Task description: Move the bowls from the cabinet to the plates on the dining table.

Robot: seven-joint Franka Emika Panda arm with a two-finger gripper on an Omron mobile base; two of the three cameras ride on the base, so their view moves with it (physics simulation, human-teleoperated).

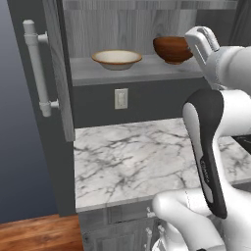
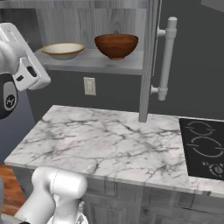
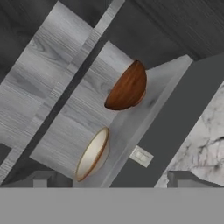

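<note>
Gaping wide, the tool (image 3: 109, 183) seemingly holds nothing.

You have a marble bench (image 2: 105, 144) in front of you, with a black stove (image 2: 205, 148) set in its right end. A white wall outlet (image 1: 121, 98) sits on the dark wall above it, and wood floor (image 1: 39, 234) shows low at the left.

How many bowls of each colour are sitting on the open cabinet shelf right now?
Beige bowl with a tan rim: 1
Reddish-brown wooden bowl: 1
Total: 2 bowls, standing apart on the cabinet shelf.
</note>
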